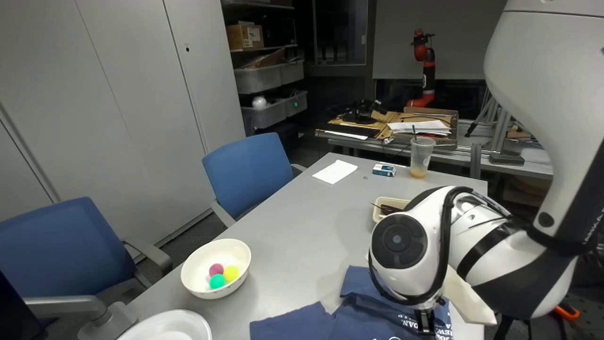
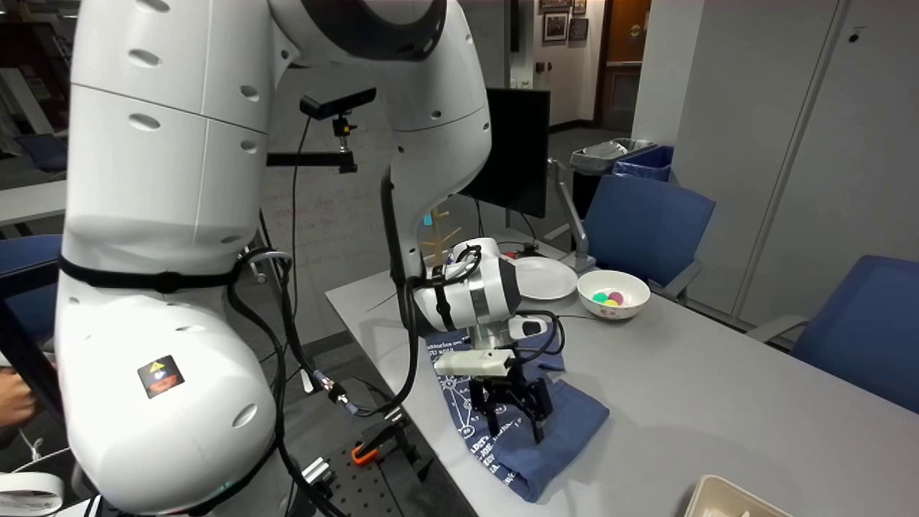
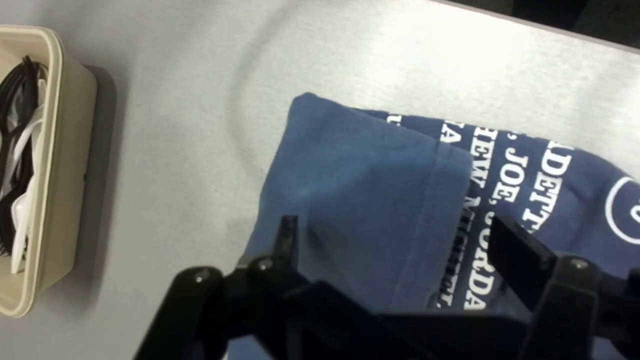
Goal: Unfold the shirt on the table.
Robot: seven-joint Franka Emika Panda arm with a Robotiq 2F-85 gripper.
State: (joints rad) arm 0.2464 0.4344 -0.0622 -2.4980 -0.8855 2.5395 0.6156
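Observation:
The navy-blue shirt (image 1: 292,326) lies partly folded on the light grey table (image 1: 292,236), with white lettering showing. In an exterior view, the shirt (image 2: 574,424) has a plain flap lying over part of its printed side. In the wrist view, the shirt's (image 3: 370,185) flap has a seamed edge beside the lettering. My gripper (image 2: 516,432) is open above the folded part near the table edge. In the wrist view, the gripper's (image 3: 394,222) fingers are wide apart, with the flap edge and lettering between them and no cloth held. I cannot tell whether the fingertips touch the cloth.
A white bowl (image 1: 203,257) with coloured balls and a white plate (image 1: 165,326) stand beyond the shirt. A beige tray (image 3: 70,175) of cutlery stands beside it. A cup (image 1: 421,158), small box (image 1: 384,170) and white napkin (image 1: 335,172) are at the table's far end. Blue chairs (image 1: 250,174) line one side.

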